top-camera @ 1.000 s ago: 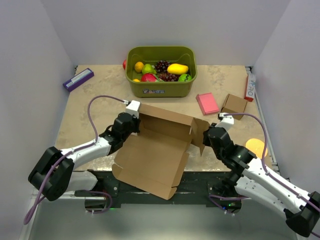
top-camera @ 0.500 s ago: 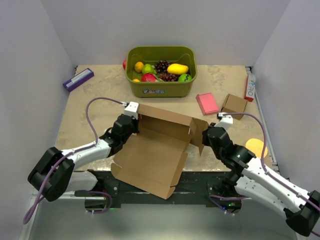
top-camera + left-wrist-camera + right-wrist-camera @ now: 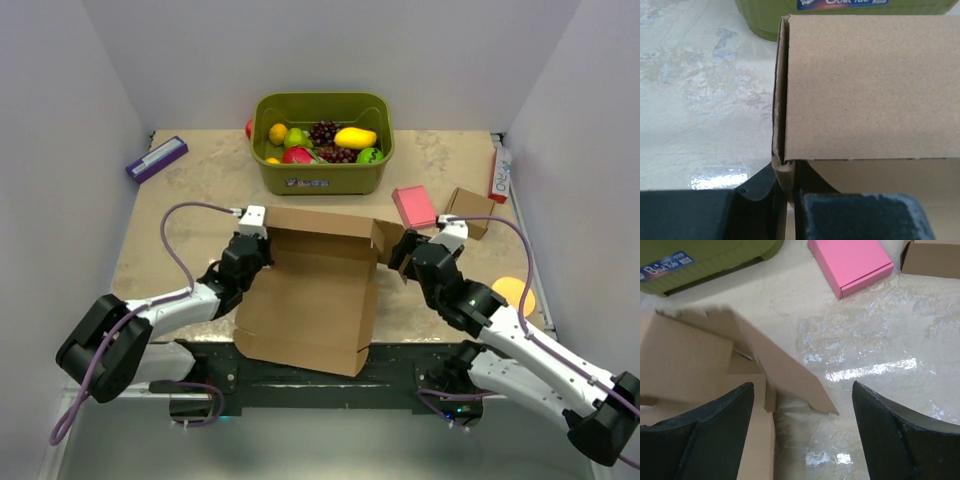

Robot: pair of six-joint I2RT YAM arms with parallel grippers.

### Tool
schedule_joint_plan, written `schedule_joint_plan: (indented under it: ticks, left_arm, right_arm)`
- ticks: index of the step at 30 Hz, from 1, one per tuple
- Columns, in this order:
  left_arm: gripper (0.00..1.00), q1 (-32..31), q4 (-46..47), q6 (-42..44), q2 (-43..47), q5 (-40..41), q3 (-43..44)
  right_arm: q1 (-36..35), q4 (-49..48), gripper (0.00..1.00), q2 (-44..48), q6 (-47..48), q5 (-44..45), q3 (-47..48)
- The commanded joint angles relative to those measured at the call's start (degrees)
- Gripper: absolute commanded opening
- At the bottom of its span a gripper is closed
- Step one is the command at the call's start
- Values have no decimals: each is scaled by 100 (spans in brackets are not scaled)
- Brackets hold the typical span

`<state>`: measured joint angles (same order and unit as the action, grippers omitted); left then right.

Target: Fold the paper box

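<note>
**Q:** Where is the paper box, and who has hold of it?

**A:** The paper box [image 3: 305, 305] lies in the middle of the table [image 3: 180, 210], at its near edge, between the two arms. The left gripper [image 3: 252, 240] is clamped on the far left corner. In the left wrist view, a cardboard edge is pinched between its fingers. The right gripper [image 3: 398, 252] sits at the far right corner with its jaws wide apart. The right side flap [image 3: 785, 365] slants through the gap between them, and they are not gripping it.

**Q:** Which way does the box point?

**A:** Its open side faces up. Its long axis seems to run near to far. The far wall stands up and spans left to right, facing a green fruit tub [image 3: 320, 178]. The near panel appears to overhang the table edge.

**Q:** How should the step in hand go?

**A:** The step looks like raising the right side. I would close the right jaws low on that flap, near its crease, then swing it upright and inward. The left grip should hold the opposite corner down so the box does not slide. The pink block [image 3: 414, 207] lies far right of the box, out of the way.
</note>
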<state>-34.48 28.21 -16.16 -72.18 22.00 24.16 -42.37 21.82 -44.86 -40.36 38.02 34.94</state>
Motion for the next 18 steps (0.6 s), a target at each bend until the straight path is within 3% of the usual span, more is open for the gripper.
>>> schedule_joint_plan:
  ticks: [1, 6, 9, 15, 18]
  left_arm:
    - [21, 20, 581, -255, 213, -222, -184]
    - [60, 11, 125, -396, 879, -538, -307]
    - [76, 20, -481, -537, 1292, -688, -281]
    - [90, 11, -2115, -1107, 2302, -1136, -175]
    - [93, 3, -3134, -1406, 2847, -1496, 132]
  right_arm:
    - [9, 172, 88, 162, -139, 110, 338]
    - [1, 375, 95, 548, -209, -312, 470]
    - [9, 402, 96, 732, -297, -725, 610]
    - [1, 454, 97, 751, -490, -1445, 996]
    - [1, 568, 97, 567, -499, -1744, 1312]
